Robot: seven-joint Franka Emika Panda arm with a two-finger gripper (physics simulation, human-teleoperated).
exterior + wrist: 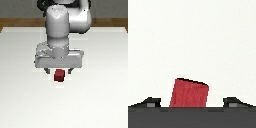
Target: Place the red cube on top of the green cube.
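Over the middle of the white table (20,75), the Panda arm (64,25) stands nearly vertical, wrist pointing straight down, with the gripper (59,71) low above the surface. The red cube (59,76) sits between the fingertips (149,103), which stand apart on either side of it without visibly touching its faces. In the wrist view the cube (189,93) appears slightly turned relative to the fingers. A wooden floor (15,22) borders the table's far edge.
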